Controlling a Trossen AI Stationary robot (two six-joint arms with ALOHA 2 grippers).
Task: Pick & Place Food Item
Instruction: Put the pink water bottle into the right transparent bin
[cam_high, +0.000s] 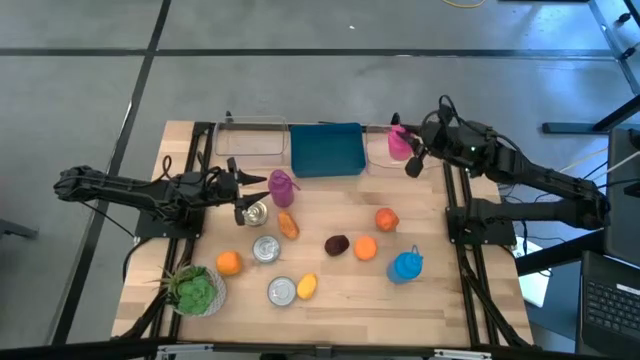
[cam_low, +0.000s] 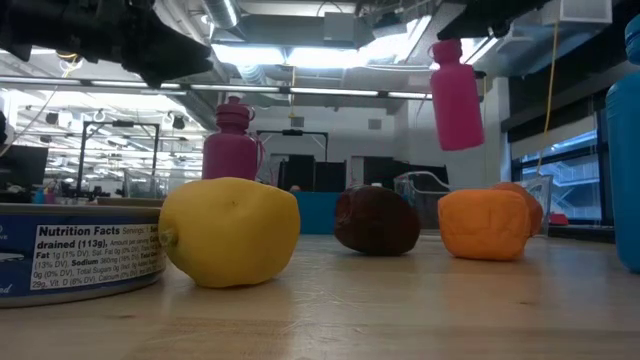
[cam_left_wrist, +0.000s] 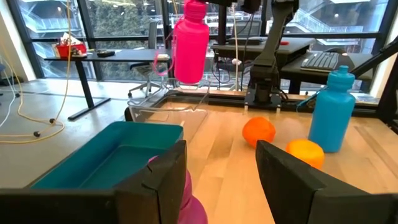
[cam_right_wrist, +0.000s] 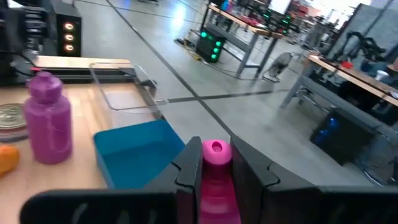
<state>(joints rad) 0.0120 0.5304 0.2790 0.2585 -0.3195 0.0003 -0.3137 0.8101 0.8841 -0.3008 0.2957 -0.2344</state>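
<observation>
Pink bottle (cam_high: 399, 142), pinched at its neck by the right gripper (cam_high: 409, 150), hangs above the clear bin (cam_high: 378, 146) and could swing loose and miss, while the left gripper (cam_high: 250, 195), half open, waits just before the purple bottle (cam_high: 282, 187).

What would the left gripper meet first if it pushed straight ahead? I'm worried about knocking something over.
Probably the purple bottle: it stands right at the open left gripper, low between the fingers in the wrist view. Depth is unclear.
</observation>
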